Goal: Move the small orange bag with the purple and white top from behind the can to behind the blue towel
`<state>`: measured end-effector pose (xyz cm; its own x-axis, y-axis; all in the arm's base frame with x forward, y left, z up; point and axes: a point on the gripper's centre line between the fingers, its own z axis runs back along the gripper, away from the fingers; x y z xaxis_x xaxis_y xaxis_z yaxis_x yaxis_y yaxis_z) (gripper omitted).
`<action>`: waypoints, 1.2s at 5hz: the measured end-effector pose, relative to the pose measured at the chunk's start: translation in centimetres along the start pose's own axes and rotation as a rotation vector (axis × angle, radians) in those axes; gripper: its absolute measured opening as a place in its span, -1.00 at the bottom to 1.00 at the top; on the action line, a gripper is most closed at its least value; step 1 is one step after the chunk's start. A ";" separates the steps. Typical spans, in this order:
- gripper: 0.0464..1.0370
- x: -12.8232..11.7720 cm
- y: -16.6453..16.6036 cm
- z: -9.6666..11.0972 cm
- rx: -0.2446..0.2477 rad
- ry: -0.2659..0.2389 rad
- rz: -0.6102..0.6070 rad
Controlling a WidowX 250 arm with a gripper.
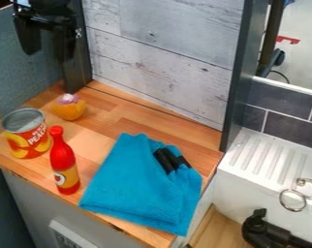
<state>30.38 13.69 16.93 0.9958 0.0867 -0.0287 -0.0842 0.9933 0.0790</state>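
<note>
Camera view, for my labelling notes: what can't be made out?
In the camera view:
- Tool: upper part, cut off by the top edge.
- Can: far side, hidden by its body.
- Blue cloth: inner layers, hidden by folds.
- Black pieces on it: too small to identify.
- Orange object: pale topping, too small to name.
- Black fitting: rest, cut off by the bottom edge.

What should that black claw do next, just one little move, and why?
I'd ease the gripper down toward the small orange thing with the pale top. Its fingers look apart with nothing between them, it hangs high above the counter, and that thing seems freer to approach than the red bottle and can, which stand close together.
</note>
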 end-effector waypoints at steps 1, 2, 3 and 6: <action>0.93 0.0 -0.1 -1.4 -0.014 0.042 -0.004; 0.93 2.4 0.4 -3.5 -0.026 0.050 -0.024; 0.93 4.2 1.3 -5.2 -0.053 -0.007 0.006; 0.93 8.2 4.2 -9.2 0.020 0.006 0.123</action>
<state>37.87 19.31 7.82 0.9779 0.2079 -0.0236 -0.2046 0.9735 0.1020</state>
